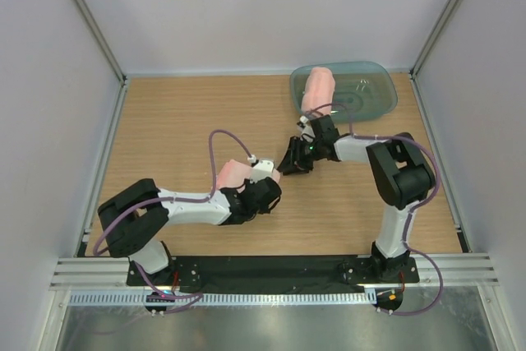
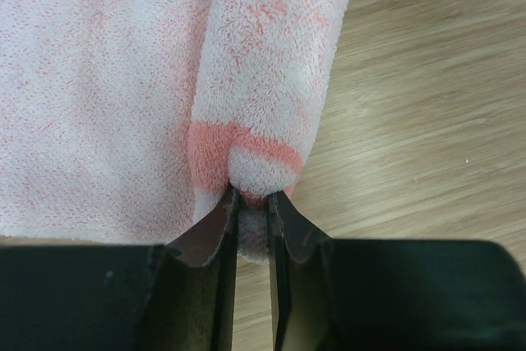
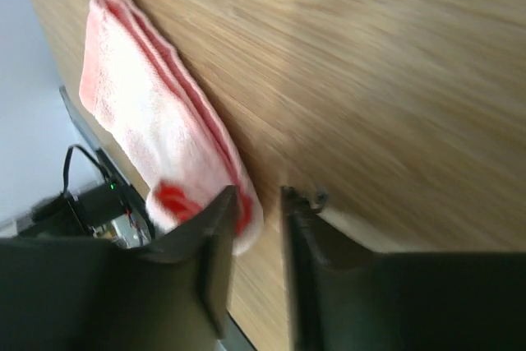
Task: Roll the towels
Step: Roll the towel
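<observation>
One salmon-pink towel (image 1: 233,173) lies on the wooden table, partly under my left arm. In the left wrist view its right part is rolled into a thick roll (image 2: 267,63) and the rest lies flat (image 2: 99,96) to the left. My left gripper (image 1: 271,182) (image 2: 253,199) is shut on the near end of the roll, with terry cloth pinched between the jaws. My right gripper (image 1: 290,162) (image 3: 259,195) hangs just right of the towel (image 3: 148,113), its jaws a narrow gap apart and empty. A second towel (image 1: 319,88), rolled, lies in the tub.
A translucent blue-green plastic tub (image 1: 370,92) stands at the back right of the table. White walls enclose the table on the left, back and right. A black mounting rail (image 1: 263,269) runs along the near edge.
</observation>
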Robot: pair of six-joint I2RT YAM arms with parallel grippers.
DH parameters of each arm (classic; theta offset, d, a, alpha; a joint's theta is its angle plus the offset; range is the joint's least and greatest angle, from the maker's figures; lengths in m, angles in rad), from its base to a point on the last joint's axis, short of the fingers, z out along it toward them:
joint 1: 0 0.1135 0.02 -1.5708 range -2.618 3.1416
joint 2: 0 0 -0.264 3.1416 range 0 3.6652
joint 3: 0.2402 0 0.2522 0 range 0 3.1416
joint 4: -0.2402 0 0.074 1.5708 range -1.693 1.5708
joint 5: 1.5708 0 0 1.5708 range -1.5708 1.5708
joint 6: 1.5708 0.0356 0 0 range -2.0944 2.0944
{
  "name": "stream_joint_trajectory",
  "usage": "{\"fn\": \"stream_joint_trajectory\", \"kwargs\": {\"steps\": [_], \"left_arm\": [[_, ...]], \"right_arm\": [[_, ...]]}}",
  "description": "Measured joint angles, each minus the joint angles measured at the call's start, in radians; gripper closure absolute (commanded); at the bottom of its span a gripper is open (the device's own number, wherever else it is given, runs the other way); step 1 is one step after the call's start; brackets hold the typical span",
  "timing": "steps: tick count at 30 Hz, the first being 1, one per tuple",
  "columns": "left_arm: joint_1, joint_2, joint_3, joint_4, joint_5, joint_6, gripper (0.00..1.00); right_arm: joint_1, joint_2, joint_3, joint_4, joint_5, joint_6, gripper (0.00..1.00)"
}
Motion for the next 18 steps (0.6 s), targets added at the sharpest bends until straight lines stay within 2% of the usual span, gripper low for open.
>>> {"fn": "stream_joint_trajectory", "kwargs": {"steps": [3, 6, 12, 18], "left_arm": [[0.0, -0.013, 0.003, 0.001, 0.013, 0.002, 1.0], [0.007, -0.028, -0.003, 0.008, 0.044, 0.005, 1.0], [0.01, -0.068, -0.024, 0.015, 0.169, 0.002, 1.0], [0.01, -0.08, -0.031, 0.031, 0.3, -0.032, 1.0]], "right_arm": [[-0.057, -0.101, -0.048, -0.061, 0.051, -0.015, 0.4], [-0.114, -0.23, -0.102, -0.114, 0.113, -0.028, 0.33], [-0.113, -0.504, -0.273, -0.127, 0.145, -0.007, 0.23], [-0.077, -0.575, -0.438, -0.102, 0.139, 0.04, 0.18]]}}
